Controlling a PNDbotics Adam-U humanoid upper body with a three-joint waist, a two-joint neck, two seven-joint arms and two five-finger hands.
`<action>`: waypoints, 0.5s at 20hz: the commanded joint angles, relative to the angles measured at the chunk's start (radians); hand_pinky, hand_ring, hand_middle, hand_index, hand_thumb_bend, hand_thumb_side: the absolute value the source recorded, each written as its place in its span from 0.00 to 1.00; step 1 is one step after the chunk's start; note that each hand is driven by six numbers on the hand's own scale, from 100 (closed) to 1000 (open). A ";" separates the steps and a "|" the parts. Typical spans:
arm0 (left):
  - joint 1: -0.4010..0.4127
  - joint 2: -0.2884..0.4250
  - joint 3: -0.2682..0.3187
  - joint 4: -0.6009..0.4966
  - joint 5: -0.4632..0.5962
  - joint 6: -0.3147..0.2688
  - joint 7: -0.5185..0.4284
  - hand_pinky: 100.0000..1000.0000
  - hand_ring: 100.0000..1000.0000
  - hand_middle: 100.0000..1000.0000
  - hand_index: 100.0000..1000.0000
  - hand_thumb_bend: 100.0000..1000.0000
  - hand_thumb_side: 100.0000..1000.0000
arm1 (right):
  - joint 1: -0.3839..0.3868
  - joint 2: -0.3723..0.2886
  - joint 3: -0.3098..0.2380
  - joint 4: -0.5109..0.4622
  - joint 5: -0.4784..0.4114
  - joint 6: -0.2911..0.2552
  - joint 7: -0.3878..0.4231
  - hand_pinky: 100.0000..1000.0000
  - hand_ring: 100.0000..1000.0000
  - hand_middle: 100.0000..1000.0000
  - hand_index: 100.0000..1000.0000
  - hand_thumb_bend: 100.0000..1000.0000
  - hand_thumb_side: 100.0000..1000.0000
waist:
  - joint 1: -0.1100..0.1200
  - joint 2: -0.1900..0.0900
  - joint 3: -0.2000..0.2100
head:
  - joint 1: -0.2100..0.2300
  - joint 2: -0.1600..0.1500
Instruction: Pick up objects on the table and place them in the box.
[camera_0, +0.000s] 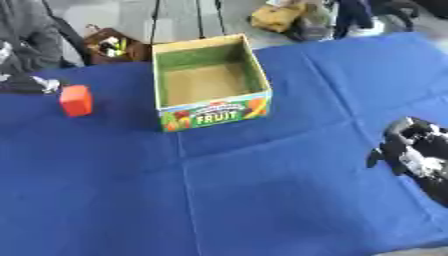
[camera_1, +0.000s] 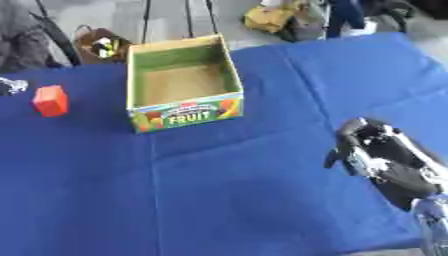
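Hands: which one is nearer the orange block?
The left hand, dark, at the table's far left edge, right beside the orange block. The right hand hangs above the cloth near the right edge.

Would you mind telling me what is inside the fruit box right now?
The fruit box shows only its bare brown floor and green inner walls; nothing lies in it. The near wall hides a strip of the floor behind it. The orange block sits outside, to its left.
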 joint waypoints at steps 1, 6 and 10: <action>-0.046 0.033 -0.011 0.038 -0.033 -0.039 -0.022 0.74 0.66 0.65 0.80 0.59 0.31 | -0.004 -0.014 -0.001 -0.007 0.005 0.000 0.005 0.43 0.18 0.12 0.10 0.00 0.00 | -0.003 -0.019 -0.002 | 0.005 0.001; -0.086 0.022 -0.023 0.097 -0.113 -0.074 -0.035 0.76 0.75 0.74 0.83 0.59 0.28 | -0.002 -0.014 0.001 -0.005 0.006 0.001 0.008 0.43 0.18 0.12 0.10 0.00 0.00 | -0.001 -0.022 -0.005 | 0.007 0.004; -0.102 0.011 -0.029 0.131 -0.179 -0.089 -0.040 0.81 0.85 0.84 0.85 0.54 0.22 | 0.000 -0.014 0.002 -0.004 0.007 0.002 0.009 0.43 0.18 0.12 0.11 0.00 0.00 | 0.001 -0.024 -0.008 | 0.008 0.006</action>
